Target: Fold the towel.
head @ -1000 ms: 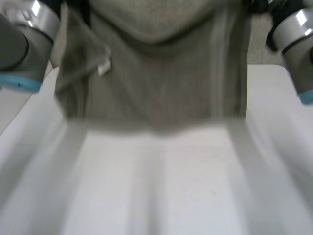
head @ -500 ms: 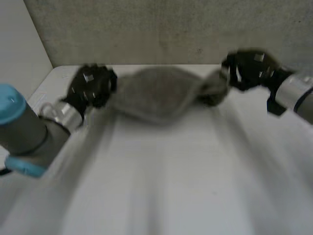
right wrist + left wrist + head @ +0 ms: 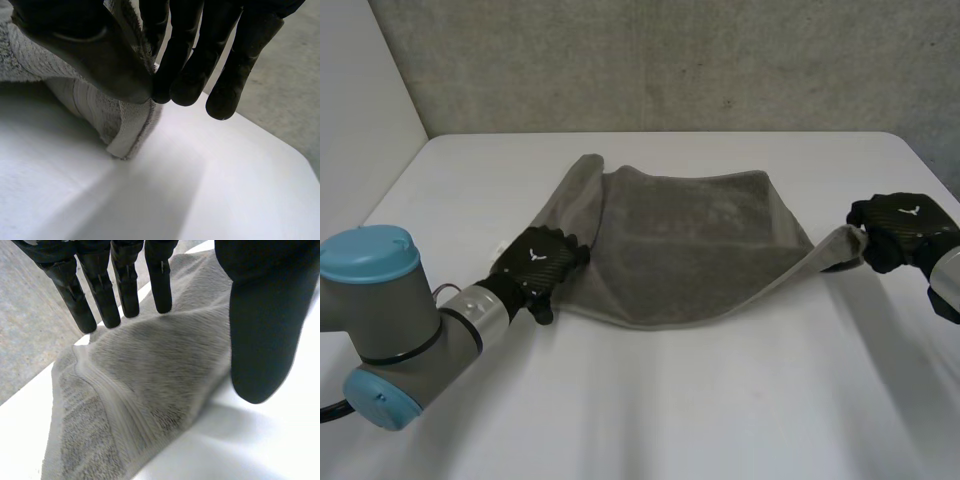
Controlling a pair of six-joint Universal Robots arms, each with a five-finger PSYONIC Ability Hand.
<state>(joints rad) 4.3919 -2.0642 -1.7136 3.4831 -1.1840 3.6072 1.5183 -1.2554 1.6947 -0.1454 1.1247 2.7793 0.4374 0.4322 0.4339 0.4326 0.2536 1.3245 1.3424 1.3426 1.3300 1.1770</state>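
The towel (image 3: pixel 690 245) lies across the worktop (image 3: pixel 720 410), its long axis running hand to hand. The right hand (image 3: pixel 900 228) pinches its right corner. The left hand (image 3: pixel 538 262) rests straight-fingered, unclenched, on its left corner.

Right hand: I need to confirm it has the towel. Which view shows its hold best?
Right wrist view: the right hand pinches the towel corner between thumb and fingers. Head view shows it at that corner, hold unclear.

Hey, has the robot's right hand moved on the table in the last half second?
Yes. The right hand, pinching a corner of the towel, has come back from the far edge of the table toward its near, right side.
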